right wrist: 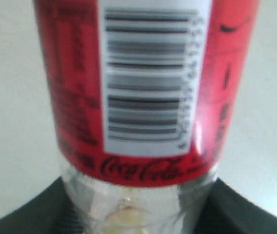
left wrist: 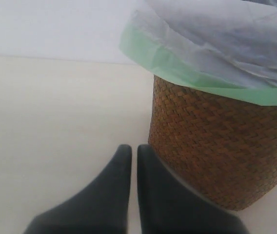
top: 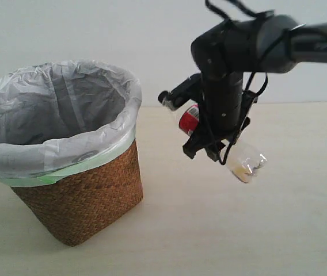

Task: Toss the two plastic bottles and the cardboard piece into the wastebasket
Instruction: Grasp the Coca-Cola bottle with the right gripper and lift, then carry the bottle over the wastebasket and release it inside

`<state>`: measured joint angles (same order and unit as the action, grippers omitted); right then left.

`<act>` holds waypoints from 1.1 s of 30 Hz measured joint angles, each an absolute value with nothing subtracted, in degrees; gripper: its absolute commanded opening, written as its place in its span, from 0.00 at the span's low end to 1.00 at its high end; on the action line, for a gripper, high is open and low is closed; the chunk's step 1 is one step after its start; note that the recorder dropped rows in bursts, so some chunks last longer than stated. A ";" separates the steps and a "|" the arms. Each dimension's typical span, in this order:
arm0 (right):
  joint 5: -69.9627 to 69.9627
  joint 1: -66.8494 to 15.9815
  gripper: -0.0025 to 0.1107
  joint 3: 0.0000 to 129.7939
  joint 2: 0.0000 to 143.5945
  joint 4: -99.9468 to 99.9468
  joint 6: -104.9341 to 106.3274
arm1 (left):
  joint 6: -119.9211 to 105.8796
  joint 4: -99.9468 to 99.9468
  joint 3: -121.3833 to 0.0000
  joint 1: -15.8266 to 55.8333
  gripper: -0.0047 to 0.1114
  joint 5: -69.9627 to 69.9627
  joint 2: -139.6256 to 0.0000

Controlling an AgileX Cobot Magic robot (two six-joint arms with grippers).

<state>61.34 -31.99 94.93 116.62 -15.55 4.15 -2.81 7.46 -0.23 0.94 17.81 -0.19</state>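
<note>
- Red-labelled plastic bottle hangs clear of the pale table, clamped in the right gripper just to the right of the wastebasket in the exterior view.
- The bottle lies tilted: its capped end points up toward the basket's rim, and its clear base slants down and away, with a little yellowish residue showing inside.
- The right gripper's jaws are closed on the bottle's middle, the dark arm reaching in from the upper right.
- In the right wrist view the same bottle fills the picture, its red label bearing a white barcode panel and Coca-Cola lettering, with the clear ribbed plastic below sitting between the dark fingers.
- The bottle is beside the basket, not over its opening, and touches neither the basket nor the table.
- The wastebasket, brown woven wicker tapering toward its foot, stands on the table, lined with a crinkled white bag folded over the rim and showing a pale green edge.
- What lies inside the bag cannot be made out from these angles.
- The left gripper sits low over the table, close beside the basket's wicker wall, its two dark fingers pressed nearly together and holding nothing.
</note>
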 measured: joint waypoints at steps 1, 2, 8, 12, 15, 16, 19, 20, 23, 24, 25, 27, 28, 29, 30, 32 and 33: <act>60.13 -31.99 0.07 92.84 113.82 -15.55 3.22 | -2.81 7.46 -0.23 0.94 0.07 17.81 -0.19; 58.98 -31.99 0.07 90.59 111.10 -15.44 2.15 | -2.81 7.46 -0.23 0.94 0.07 17.81 -0.19; 52.39 -31.99 0.07 76.79 97.07 -14.44 -4.31 | -2.81 7.46 -0.23 0.94 0.07 17.81 -0.19; 51.66 -31.99 0.07 70.55 89.82 -14.45 -6.53 | -2.81 7.46 -0.23 0.94 0.07 17.81 -0.19; 51.01 -31.99 0.07 66.96 86.44 -14.45 -8.13 | -2.81 7.46 -0.23 0.94 0.07 17.81 -0.19; 50.72 -31.99 0.07 66.14 86.03 -14.45 -8.42 | -2.81 7.46 -0.23 0.94 0.07 17.81 -0.19; 50.18 -31.73 0.07 64.06 85.60 -15.19 -9.69 | -2.81 7.46 -0.23 0.94 0.07 17.81 -0.19; 50.32 -29.82 0.07 63.55 85.60 -15.28 -10.21 | -2.81 7.46 -0.23 0.94 0.07 17.81 -0.19; 51.50 -23.37 0.07 63.42 85.24 -16.39 -10.61 | -2.81 7.46 -0.23 0.94 0.07 17.81 -0.19; 52.83 -19.09 0.07 63.33 84.47 -17.17 -9.65 | -2.81 7.46 -0.23 0.94 0.07 17.81 -0.19; 53.35 -16.91 0.07 63.33 83.96 -17.65 -9.19 | -2.81 7.46 -0.23 0.94 0.07 17.81 -0.19; 54.56 -12.61 0.07 63.33 83.07 -18.30 -8.33 | -2.81 7.46 -0.23 0.94 0.07 17.81 -0.19; 55.13 -10.98 0.07 63.33 82.82 -18.58 -8.16 | -2.81 7.46 -0.23 0.94 0.07 17.81 -0.19; 56.31 -7.48 0.07 63.33 82.58 -18.91 -8.16 | -2.81 7.46 -0.23 0.94 0.07 17.81 -0.19; 56.73 -6.43 0.07 63.33 82.58 -19.05 -8.27 | -2.81 7.46 -0.23 0.94 0.07 17.81 -0.19; 56.64 -5.01 0.07 63.05 82.58 -19.04 -9.05 | -2.81 7.46 -0.23 0.94 0.07 17.81 -0.19; 55.34 -4.80 0.07 62.30 82.77 -18.63 -9.59 | -2.81 7.46 -0.23 0.94 0.07 17.81 -0.19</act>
<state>55.34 -4.80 62.30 82.77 -18.63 -9.59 -2.81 7.46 -0.23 0.94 17.81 -0.19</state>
